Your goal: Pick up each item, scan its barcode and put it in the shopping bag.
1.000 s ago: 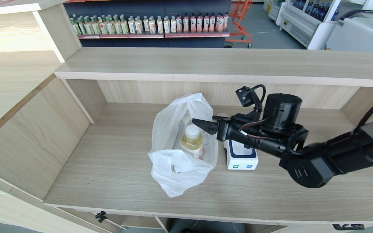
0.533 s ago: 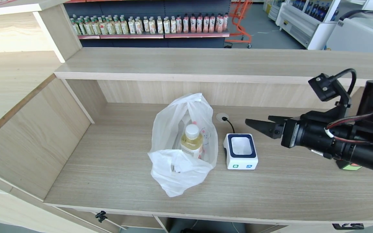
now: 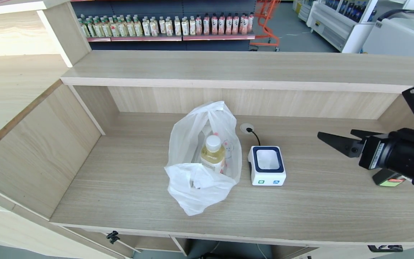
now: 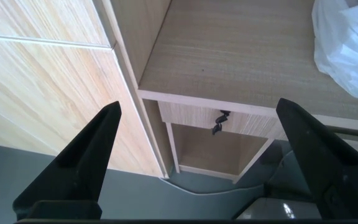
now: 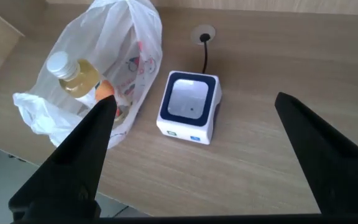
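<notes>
One white shopping bag [image 3: 201,172] stands mid-counter, mouth open. One bottle [image 3: 213,155] upright inside: pale yellow drink, white cap, lower half veiled by bag plastic. One small orange item [image 5: 105,90] beside bottle, kind unclear. One white scanner [image 3: 266,166] just beside bag, on robot's right; one black cable [image 3: 254,136] runs back to grommet [image 3: 247,127]. Two grippers: right gripper [image 3: 335,133] hovers well right of scanner, fingers spread, holding nothing; left gripper [image 4: 199,104] hangs beyond front edge of counter [image 3: 318,212], fingers spread, empty.
</notes>
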